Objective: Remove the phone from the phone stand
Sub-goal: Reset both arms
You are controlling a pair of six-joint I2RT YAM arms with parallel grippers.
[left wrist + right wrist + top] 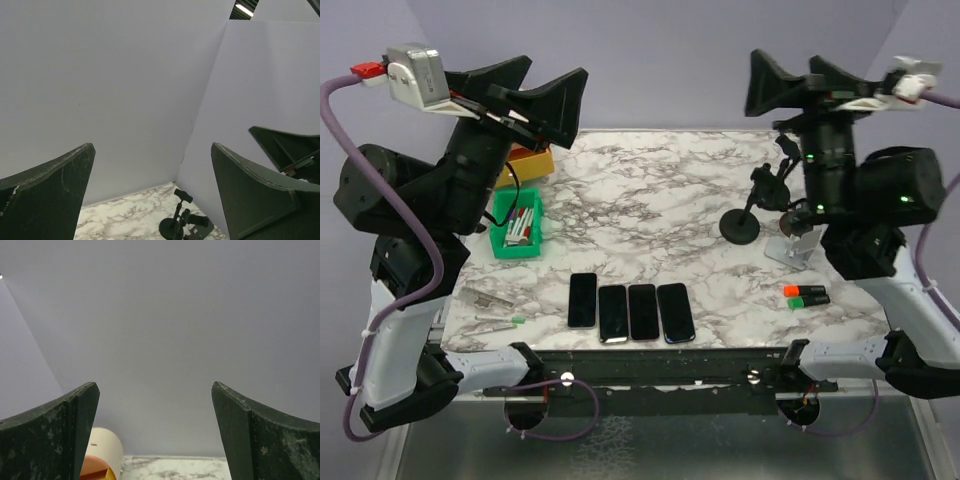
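Marble table (650, 190) carried four phones (630, 312) flat in a row near the front; the black stand (738, 227) and silver stand (794, 250) at right looked bare. Left gripper (553, 72) and right gripper (786, 62) hung raised, jaws wide, empty. Removal seemed done; next called only for parking the arms.

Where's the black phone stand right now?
Top view: the black phone stand sits on the marble table's right side, just left of the silver stand, beyond the row of four phones.
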